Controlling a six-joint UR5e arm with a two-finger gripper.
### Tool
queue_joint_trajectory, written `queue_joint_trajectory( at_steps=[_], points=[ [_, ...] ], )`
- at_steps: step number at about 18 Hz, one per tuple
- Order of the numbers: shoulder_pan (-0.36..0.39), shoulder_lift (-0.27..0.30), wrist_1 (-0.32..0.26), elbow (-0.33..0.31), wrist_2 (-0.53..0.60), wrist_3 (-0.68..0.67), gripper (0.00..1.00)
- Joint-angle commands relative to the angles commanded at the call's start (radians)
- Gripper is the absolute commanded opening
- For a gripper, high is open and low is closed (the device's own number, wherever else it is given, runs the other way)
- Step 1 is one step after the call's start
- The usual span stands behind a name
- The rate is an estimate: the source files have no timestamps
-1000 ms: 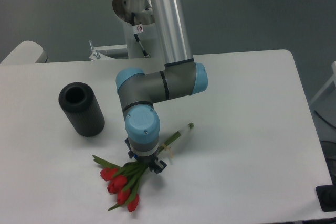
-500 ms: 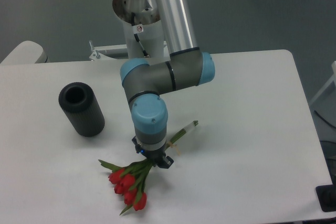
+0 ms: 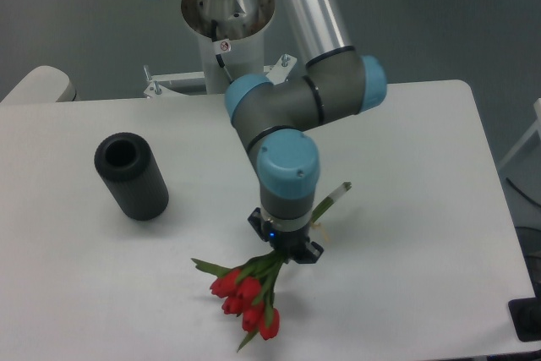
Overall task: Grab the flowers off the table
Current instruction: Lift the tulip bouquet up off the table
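The flowers (image 3: pixel 248 295) are a small bunch of red tulip buds with green stems, near the front of the white table (image 3: pixel 423 209). The buds point to the front left and the stem end (image 3: pixel 336 194) sticks out to the back right. My gripper (image 3: pixel 286 251) points straight down and is shut on the stems, just behind the buds. The bunch moves along with the gripper. It hangs above the table.
A black ribbed cylinder (image 3: pixel 131 176) stands on the table at the left, open end facing up. The arm's base (image 3: pixel 226 31) stands at the table's back edge. A dark object (image 3: pixel 526 320) sits at the front right corner.
The gripper has moved up and to the right, and the flowers have moved with it, held by the stems. The black cylinder has not moved.
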Motion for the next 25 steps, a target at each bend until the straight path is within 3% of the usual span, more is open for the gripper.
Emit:
queue_joint_trajectory(
  at_steps=[8,15,25],
  points=[
    [0.068,0.014,-0.104,0.04,-0.005,0.218,0.0],
    [0.101,0.02,-0.135,0.046,0.0,0.307,0.0],
    [0.107,0.026,-0.135,0.043,0.0,0.31,0.0]
  ],
)
